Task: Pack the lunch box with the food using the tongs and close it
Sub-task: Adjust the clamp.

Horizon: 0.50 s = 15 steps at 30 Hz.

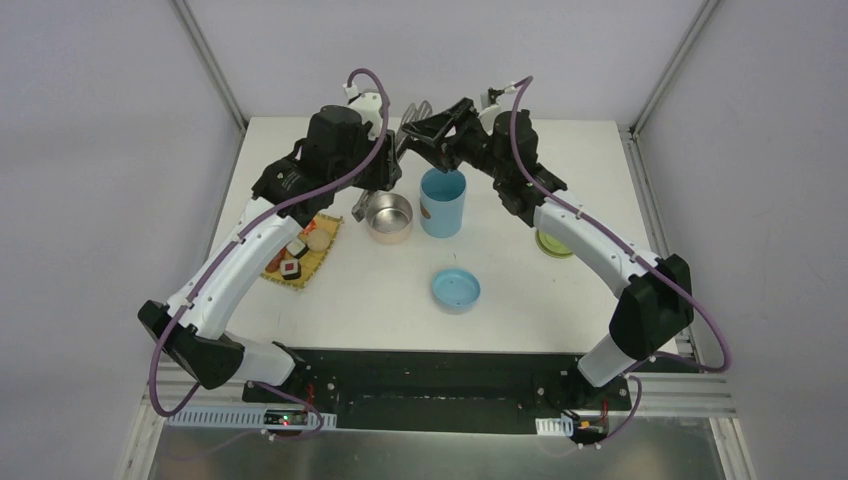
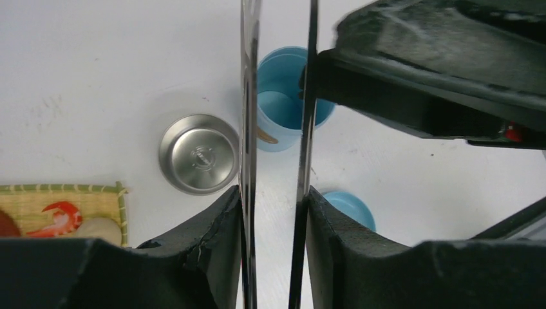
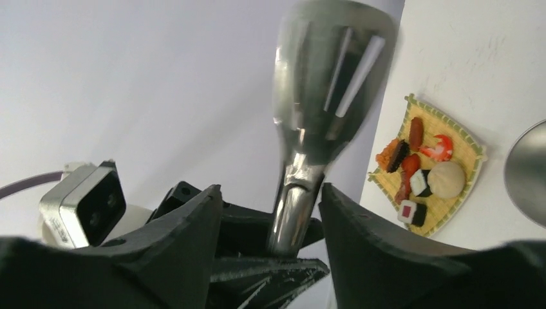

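From above, the steel bowl and the light-blue cylinder stand just beside each other toward the far side of the worktop, both uncovered. The blue lid lies apart, nearer the arm bases. The olive-green lid lies at the right, partly hidden under the right arm. The food sits on the woven mat, left of the bowl. The tongs are raised above the far edge, where the left end effector and the right end effector meet. In the left wrist view the two thin tong arms run between the left fingers, each lying against a pad, so this end effector grips the tongs. Below them the bowl shows only bare metal inside, and the part of the cylinder's inside in view is plain blue. The shrimp is on the mat. In the right wrist view the tongs' shaft stands in the gap of the right jaws, which are parted with space beside it. Sausage, sushi blocks and a round white piece all lie on the mat.
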Available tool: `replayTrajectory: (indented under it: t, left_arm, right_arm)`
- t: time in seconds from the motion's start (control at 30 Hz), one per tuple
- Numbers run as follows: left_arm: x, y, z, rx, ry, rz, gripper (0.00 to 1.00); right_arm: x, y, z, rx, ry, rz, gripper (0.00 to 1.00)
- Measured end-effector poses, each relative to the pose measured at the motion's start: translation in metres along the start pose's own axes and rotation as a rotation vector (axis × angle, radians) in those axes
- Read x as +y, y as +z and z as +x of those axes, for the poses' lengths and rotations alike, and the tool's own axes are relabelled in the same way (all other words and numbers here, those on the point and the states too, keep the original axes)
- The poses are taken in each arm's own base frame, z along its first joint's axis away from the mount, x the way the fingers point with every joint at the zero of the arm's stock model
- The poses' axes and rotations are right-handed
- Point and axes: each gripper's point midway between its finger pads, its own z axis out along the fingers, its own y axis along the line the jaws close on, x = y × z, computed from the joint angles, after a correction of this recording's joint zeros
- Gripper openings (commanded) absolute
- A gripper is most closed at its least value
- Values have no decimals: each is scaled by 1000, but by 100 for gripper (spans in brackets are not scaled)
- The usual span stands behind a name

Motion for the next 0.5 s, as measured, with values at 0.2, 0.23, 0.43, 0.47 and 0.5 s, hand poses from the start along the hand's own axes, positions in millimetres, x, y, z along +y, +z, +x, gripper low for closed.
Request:
replayTrajectory:
  t: [0.2,0.23,0.43,0.47,0.5]
  left_arm:
    - [27,2,5,13,-4,-58,32]
    - [32,1,6,13,-1,-66,31]
    - [53,-22,12,29,36,-60,34]
    - [59,-28,14,38,48,-57,34]
    - [65,-34,16,48,58,-56,34]
  right_arm:
    - [-8,-11,-19,-34,-23,21,91]
    - [-10,-14,-27,-49,-30,28,91]
    - [-31,-42,-84,-152,-80,78,94]
    - [-36,-47,-92,-163,-91,90,94]
    - [-40,-52,-98,-170,-104,100,95]
